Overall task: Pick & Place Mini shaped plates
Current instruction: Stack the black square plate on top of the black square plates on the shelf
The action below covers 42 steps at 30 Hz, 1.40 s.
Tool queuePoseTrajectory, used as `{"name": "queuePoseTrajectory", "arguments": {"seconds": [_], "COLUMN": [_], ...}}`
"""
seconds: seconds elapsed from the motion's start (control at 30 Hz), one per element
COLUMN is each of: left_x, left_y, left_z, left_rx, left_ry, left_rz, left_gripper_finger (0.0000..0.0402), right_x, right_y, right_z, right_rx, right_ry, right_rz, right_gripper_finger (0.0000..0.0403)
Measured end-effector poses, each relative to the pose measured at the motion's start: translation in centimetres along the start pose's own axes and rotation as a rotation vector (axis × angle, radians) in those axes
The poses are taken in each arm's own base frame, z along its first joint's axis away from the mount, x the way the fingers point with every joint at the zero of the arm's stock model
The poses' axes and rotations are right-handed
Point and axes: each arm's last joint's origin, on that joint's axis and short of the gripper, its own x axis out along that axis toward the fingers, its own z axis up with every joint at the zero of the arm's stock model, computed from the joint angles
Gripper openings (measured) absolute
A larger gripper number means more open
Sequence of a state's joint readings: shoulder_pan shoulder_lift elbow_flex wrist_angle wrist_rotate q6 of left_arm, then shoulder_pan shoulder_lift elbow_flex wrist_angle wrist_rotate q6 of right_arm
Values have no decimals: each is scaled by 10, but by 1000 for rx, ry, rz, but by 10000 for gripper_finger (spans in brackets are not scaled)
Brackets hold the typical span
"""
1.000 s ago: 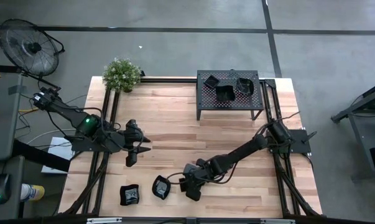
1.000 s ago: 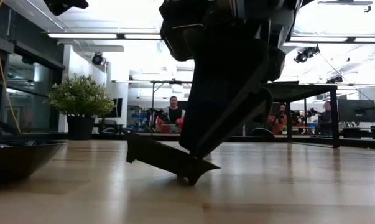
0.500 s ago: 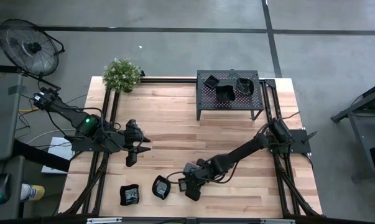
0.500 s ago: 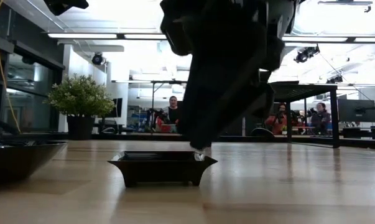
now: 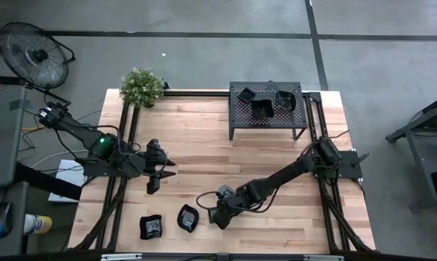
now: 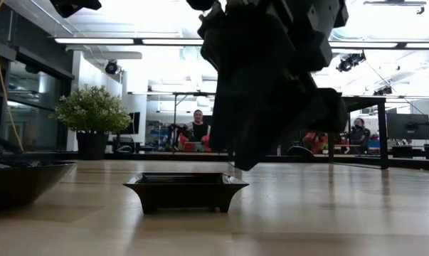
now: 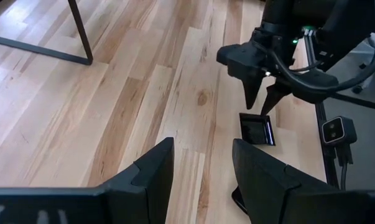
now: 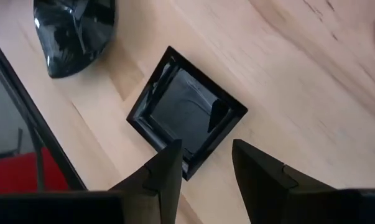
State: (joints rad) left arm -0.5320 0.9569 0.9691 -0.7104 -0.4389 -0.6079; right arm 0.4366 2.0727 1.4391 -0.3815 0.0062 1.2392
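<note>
Near the table's (image 5: 204,138) front edge, a square plate (image 8: 186,118) lay flat, rim up, corners diagonal to the right gripper (image 8: 204,165), which hovered just above, fingers apart, empty. Left gripper (image 5: 165,168) waited mid-table, open.

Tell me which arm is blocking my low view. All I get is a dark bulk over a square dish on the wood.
Observer: That is the right gripper. Its jaws are open above the square dish, which lies flat and free on the table.
Operator: Report the other arm.
Observer: The left gripper hangs open over bare wood on the left side of the table, holding nothing.
Operator: List the other dishes on the table.
Observer: Two lie to the left of yours near the front edge, a rounded dish and a squarish dish.
Operator: Check the rack.
Observer: The rack at the far side carries three dishes.
</note>
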Motion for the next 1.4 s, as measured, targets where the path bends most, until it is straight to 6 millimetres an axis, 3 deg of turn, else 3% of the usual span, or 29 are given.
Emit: {"name": "queuePoseTrajectory", "arguments": {"seconds": [0.33, 1.1, 1.4], "left_x": [0, 0, 0], "left_y": [0, 0, 0], "left_z": [0, 0, 0], "left_rx": [1, 2, 3], "left_ry": [4, 4, 6], "left_rz": [0, 0, 1], "left_gripper_finger": [162, 162, 162], "right_x": [0, 15, 15], "right_y": [-1, -5, -5], "right_z": [0, -2, -2], "right_rx": [191, 219, 218], "right_ry": [-17, -2, -9], "right_rz": [-12, -23, -24], "right_gripper_finger": [135, 134, 67]}}
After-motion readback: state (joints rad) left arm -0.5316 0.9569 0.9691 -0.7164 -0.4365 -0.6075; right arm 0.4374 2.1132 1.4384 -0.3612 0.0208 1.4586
